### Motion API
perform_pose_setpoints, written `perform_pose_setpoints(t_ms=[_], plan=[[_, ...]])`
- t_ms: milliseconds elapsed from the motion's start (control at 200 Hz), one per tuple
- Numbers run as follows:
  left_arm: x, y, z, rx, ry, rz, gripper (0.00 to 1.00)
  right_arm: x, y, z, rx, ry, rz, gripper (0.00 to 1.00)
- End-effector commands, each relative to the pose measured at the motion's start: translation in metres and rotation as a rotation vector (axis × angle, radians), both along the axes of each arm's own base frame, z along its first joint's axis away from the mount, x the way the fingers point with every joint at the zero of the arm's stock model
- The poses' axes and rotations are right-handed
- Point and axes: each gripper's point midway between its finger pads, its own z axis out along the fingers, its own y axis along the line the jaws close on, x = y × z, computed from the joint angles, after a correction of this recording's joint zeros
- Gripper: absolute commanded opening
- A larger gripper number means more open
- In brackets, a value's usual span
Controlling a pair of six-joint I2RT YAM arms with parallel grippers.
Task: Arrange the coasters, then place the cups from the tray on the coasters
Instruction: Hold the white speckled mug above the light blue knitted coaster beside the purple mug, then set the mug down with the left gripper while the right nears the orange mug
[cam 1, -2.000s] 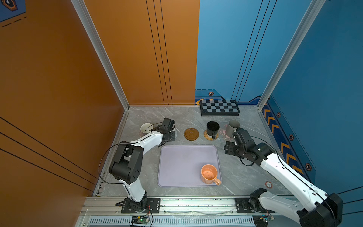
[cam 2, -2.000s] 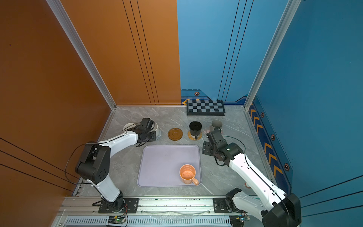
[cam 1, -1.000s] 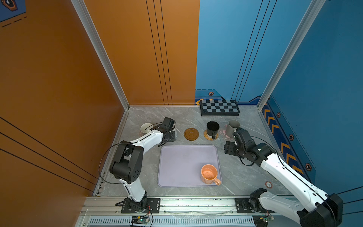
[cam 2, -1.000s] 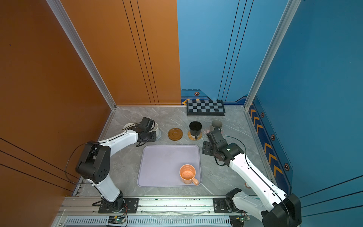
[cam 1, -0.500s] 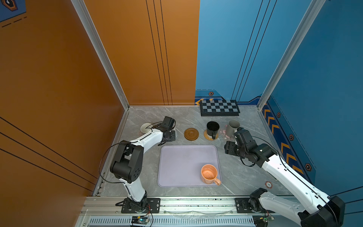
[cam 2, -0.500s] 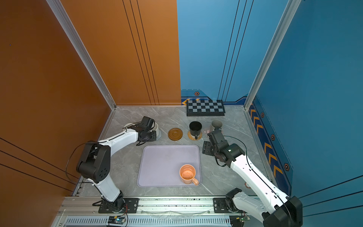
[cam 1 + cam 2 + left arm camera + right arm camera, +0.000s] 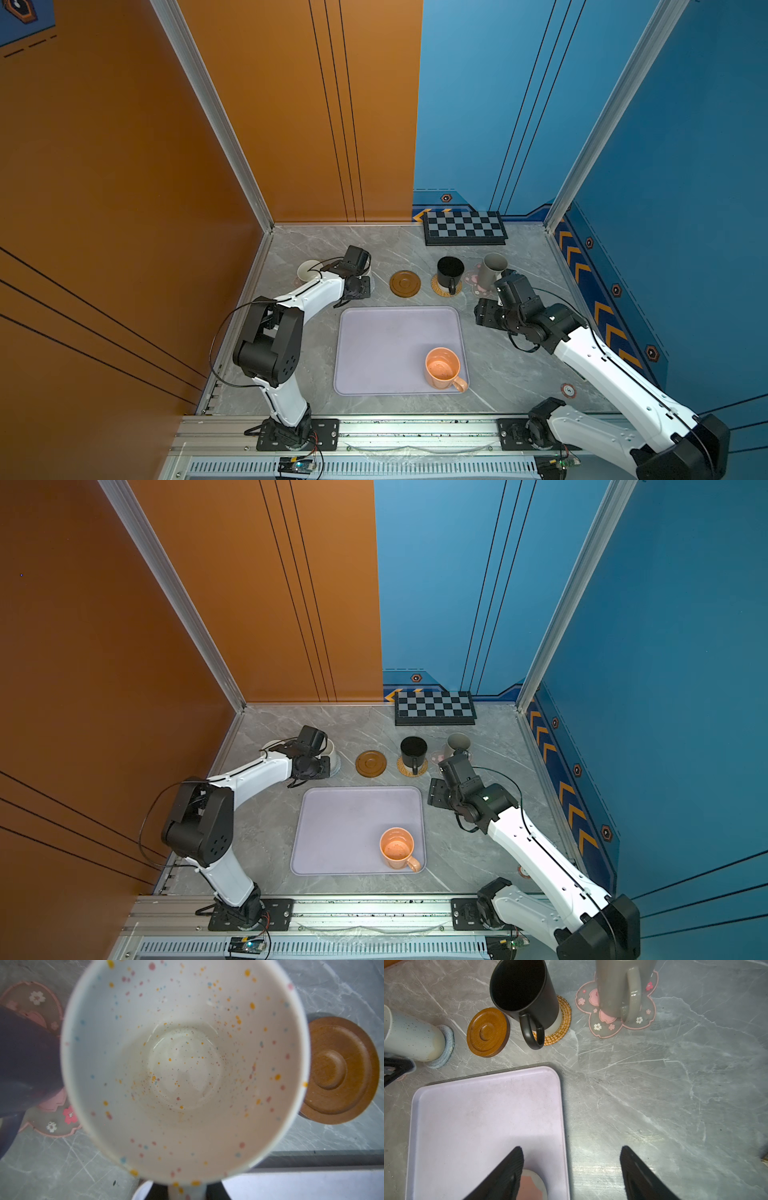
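Just one orange cup stands in the tray.

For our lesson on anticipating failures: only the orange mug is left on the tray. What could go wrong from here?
1. The left fingers clamp the white speckled mug by its handle; a careless pull-away could drag it off the grey spiral coaster or into the lavender mug close beside it.
2. The free wooden coaster lies between that mug and the black mug, so the orange mug, probably headed there, could clip either neighbour.
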Motion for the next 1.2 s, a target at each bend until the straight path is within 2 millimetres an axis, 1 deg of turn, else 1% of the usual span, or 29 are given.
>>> perform_pose_setpoints(t_ms=[0, 100, 325, 551, 706, 851, 1011, 1051, 1061, 1076, 1191], plan=[[-0.002, 0.003, 0.0, 0.007, 0.019, -0.009, 0.24, 0.0, 0.003, 0.004, 0.014, -0.007, 0.006, 0.76], [-0.004, 0.003, -0.001, 0.003, 0.024, -0.005, 0.27, -0.001, 0.003, 0.003, 0.017, -0.007, 0.006, 0.76], [-0.01, 0.007, -0.001, 0.009, 0.024, 0.006, 0.29, -0.003, 0.002, 0.001, 0.012, -0.002, 0.007, 0.76], [-0.018, 0.008, 0.009, -0.009, 0.009, 0.011, 0.32, -0.006, 0.005, 0.003, 0.025, 0.001, 0.014, 0.76], [-0.024, 0.011, 0.016, -0.015, -0.001, 0.018, 0.32, -0.012, 0.002, -0.001, 0.013, 0.025, 0.012, 0.76], [-0.035, 0.014, 0.019, -0.012, 0.014, 0.021, 0.32, -0.021, 0.003, -0.004, 0.026, 0.03, 0.025, 0.76], [-0.052, 0.018, 0.018, -0.012, 0.03, 0.029, 0.32, -0.036, 0.005, -0.009, 0.043, 0.035, 0.053, 0.76], [-0.053, 0.017, 0.023, -0.021, 0.018, 0.03, 0.33, -0.04, 0.005, -0.011, 0.042, 0.032, 0.059, 0.76], [-0.059, 0.019, 0.017, -0.015, 0.035, 0.029, 0.33, -0.041, 0.005, -0.012, 0.042, 0.032, 0.06, 0.76], [-0.063, 0.02, 0.015, -0.014, 0.04, 0.029, 0.33, -0.042, 0.005, -0.013, 0.042, 0.032, 0.061, 0.76], [-0.072, 0.018, 0.018, -0.026, 0.032, 0.018, 0.34, -0.051, 0.003, -0.02, 0.044, 0.038, 0.067, 0.76]])
